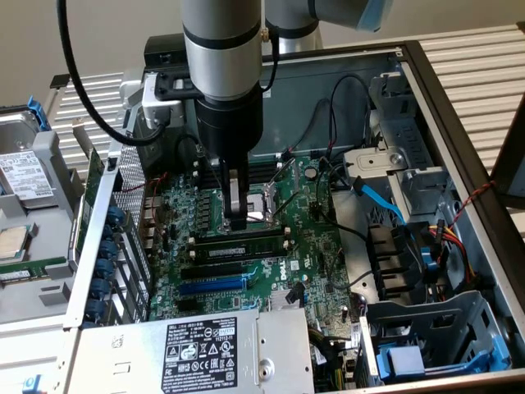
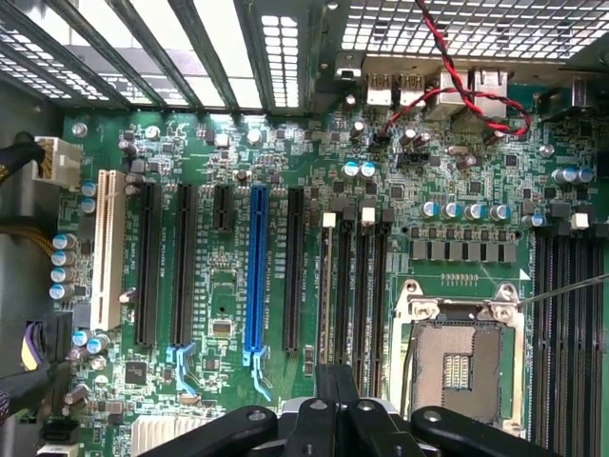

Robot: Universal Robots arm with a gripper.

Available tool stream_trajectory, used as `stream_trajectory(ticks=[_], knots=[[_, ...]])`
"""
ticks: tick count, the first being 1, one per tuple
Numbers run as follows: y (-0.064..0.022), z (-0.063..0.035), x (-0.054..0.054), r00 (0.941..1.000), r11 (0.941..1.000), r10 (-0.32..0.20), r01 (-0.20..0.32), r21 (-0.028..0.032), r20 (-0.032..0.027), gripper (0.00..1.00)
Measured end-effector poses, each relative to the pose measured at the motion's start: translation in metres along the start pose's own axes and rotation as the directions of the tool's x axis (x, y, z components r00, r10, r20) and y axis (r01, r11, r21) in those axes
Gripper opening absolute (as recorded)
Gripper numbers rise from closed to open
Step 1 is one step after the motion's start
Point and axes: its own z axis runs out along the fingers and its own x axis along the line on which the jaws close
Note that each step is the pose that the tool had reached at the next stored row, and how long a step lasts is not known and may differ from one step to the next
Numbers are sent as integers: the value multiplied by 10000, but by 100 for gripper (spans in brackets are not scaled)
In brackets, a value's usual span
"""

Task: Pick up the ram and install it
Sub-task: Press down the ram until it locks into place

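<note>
Directly under the wrist, the gripper [image 1: 237, 220] points straight down into the open computer case [image 1: 459, 123]. In the wrist view its two black fingers [image 2: 326, 400] sit pressed together, and we see nothing clamped between them.

The fingertips hang just above the ram [image 1: 239, 243]. It is a long green stick standing on edge in a memory slot, and it runs across the exterior view right beside the processor socket [image 1: 256, 205]. We cannot tell whether the tips touch its top edge or whether it is fully seated.

- The socket is open, with its metal frame showing bare contacts in the wrist view.
- Past the ram lie empty black slots and the blue expansion slot [image 1: 212, 285], all on the green motherboard [image 1: 320, 246].
- The case also holds a grey power supply [image 1: 205, 349] with a black label at the near edge.
- Drive cages [image 1: 418, 164] with blue clips and cabling sit on the exterior view's right.
- Red and black wires [image 2: 457, 81] loop near the rear ports.
- Outside the case, on the exterior view's left, a grey tray [image 1: 49, 156] carries a labelled drive [image 1: 23, 176].
</note>
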Motion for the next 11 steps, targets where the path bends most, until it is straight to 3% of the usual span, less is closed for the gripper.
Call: stream_trajectory(ticks=[11], knots=[[0, 2, 0, 9947, 9947, 1025, -1025, 21, 31, 11]])
